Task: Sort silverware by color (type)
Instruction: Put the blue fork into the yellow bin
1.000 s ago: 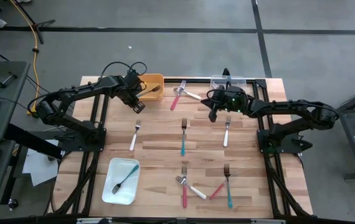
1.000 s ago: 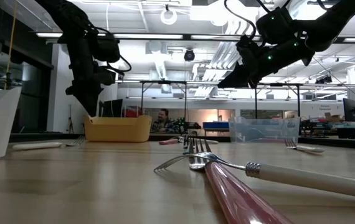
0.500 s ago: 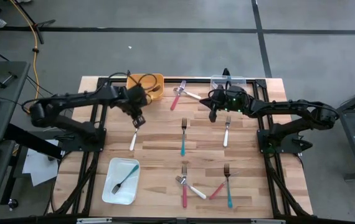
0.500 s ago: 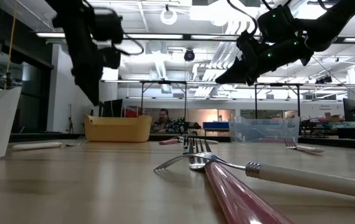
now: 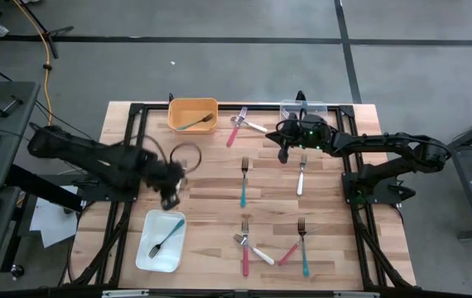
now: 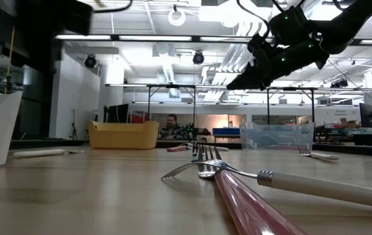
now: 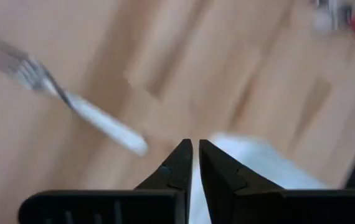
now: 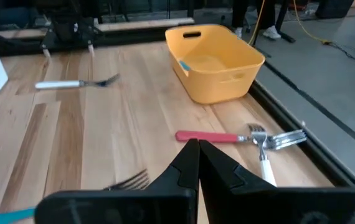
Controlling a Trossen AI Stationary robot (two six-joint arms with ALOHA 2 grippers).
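Forks scattered around the yellow bin.
Left gripper (empty, fingers nearly pressed together) hovers over the white tray's edge well below the bin; right gripper, closed, hangs right of it.

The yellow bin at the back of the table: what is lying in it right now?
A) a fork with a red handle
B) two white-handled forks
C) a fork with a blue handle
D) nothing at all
C: the view from above shows one blue-handled fork lying slantwise inside the yellow bin, and nothing else in there.
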